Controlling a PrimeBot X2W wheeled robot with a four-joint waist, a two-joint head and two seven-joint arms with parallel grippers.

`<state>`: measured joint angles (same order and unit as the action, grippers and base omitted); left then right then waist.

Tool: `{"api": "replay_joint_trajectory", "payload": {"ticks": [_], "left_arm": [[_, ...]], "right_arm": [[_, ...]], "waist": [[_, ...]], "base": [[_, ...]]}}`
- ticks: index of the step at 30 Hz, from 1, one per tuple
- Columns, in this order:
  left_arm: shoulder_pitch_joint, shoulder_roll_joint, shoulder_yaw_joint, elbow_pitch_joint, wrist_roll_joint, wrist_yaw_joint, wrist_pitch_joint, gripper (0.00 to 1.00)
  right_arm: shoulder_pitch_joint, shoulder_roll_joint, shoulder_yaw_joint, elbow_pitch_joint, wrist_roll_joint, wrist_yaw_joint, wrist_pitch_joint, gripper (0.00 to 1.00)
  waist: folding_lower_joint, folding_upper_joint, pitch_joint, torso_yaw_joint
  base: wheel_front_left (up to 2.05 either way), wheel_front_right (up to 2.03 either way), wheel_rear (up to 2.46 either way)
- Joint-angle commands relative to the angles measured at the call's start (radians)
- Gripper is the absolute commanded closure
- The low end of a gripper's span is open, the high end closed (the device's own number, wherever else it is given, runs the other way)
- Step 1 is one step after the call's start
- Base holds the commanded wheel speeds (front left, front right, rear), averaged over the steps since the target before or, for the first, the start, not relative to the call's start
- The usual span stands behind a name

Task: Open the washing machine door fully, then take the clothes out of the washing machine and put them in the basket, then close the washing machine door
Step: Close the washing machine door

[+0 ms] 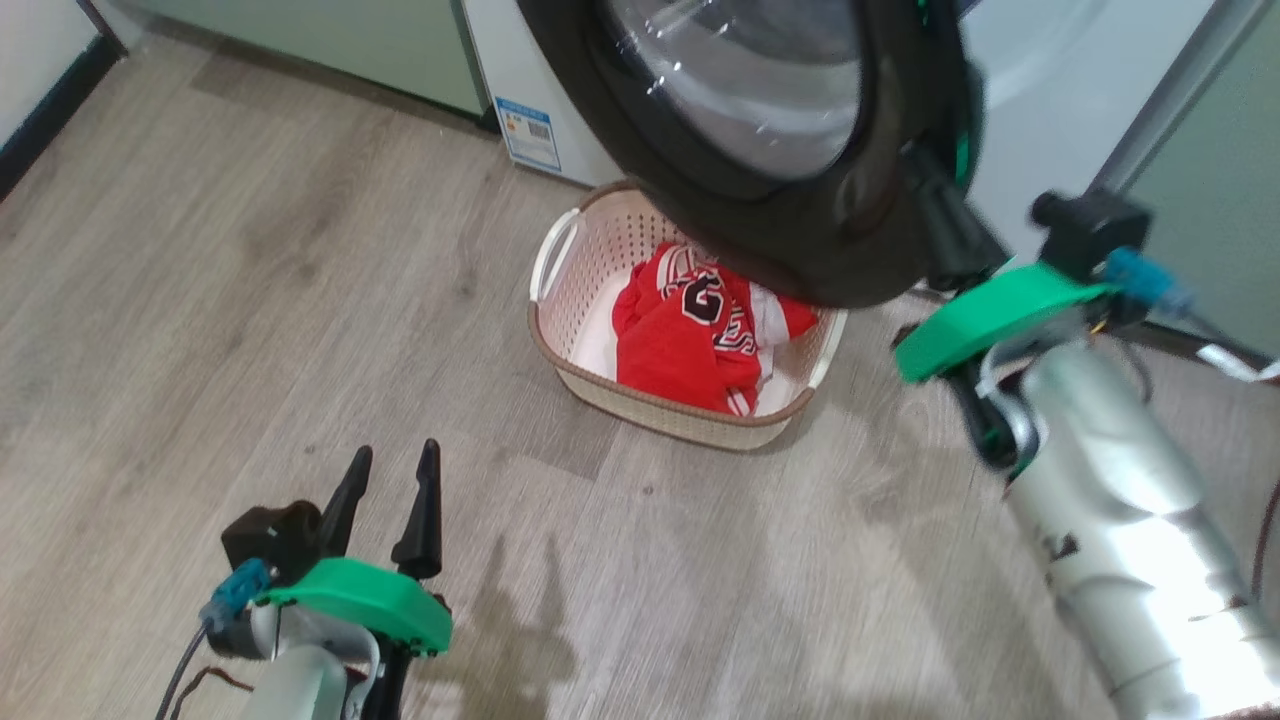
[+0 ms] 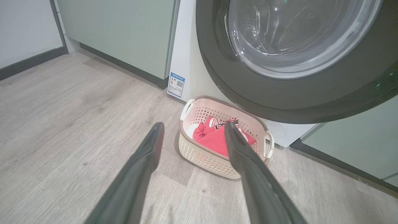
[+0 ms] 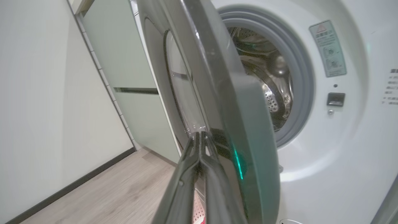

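The washing machine door (image 1: pixel 800 230), black-rimmed with a clear domed window, stands partly open over the basket. In the right wrist view the door (image 3: pixel 199 62) shows edge-on in front of the washing machine (image 3: pixel 326 149), whose steel drum (image 3: pixel 270 81) is open to view. My right gripper (image 3: pixel 199 134) is shut, its tips resting against the door's outer face; in the head view the right gripper (image 1: pixel 925 180) sits at the door's right rim. Red clothes (image 1: pixel 690 340) lie in the cream basket (image 1: pixel 560 360) on the floor. My left gripper (image 1: pixel 396 450) hangs open and empty, short of the basket (image 2: pixel 202 158).
Pale-green cabinets (image 2: pixel 124 34) flank the washing machine (image 2: pixel 189 62), which carries a blue label (image 2: pixel 176 84) low on its front. Wood-look floor (image 1: pixel 250 300) stretches left and in front of the basket. A dark skirting board (image 2: pixel 28 62) runs along the left wall.
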<state>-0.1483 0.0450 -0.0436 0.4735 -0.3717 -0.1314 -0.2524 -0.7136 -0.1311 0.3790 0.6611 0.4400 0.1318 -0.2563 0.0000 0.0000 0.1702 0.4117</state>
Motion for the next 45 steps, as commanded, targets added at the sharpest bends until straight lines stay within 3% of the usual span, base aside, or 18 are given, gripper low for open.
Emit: {"api": "replay_joint_trajectory", "payload": {"ticks": [1,7,23,45], "left_arm": [[-0.038,0.008,0.028,-0.03,-0.007,0.001,-0.009,0.0],[-0.061,0.006,0.016,-0.042,-0.016,0.001,-0.009,0.0],[-0.127,0.005,-0.026,-0.058,-0.089,0.001,-0.009,0.0],[-0.158,0.005,-0.058,-0.059,-0.115,0.001,-0.009,0.0]], "right_arm": [[-0.043,-0.004,-0.017,-0.022,-0.005,-0.001,-0.006,1.0],[-0.126,-0.033,-0.103,0.018,-0.016,-0.001,-0.006,1.0],[-0.456,-0.13,-0.136,0.2,-0.023,-0.001,-0.006,1.0],[-0.624,-0.141,-0.247,0.295,-0.074,-0.001,-0.006,1.0]], "waist": [[0.0,0.0,0.013,0.001],[0.0,0.0,0.066,0.01],[0.0,0.0,0.208,0.032],[0.0,0.0,0.261,0.053]], "base": [[0.0,0.0,0.0],[0.0,0.0,0.0],[0.0,0.0,0.0],[0.0,0.0,0.0]]}}
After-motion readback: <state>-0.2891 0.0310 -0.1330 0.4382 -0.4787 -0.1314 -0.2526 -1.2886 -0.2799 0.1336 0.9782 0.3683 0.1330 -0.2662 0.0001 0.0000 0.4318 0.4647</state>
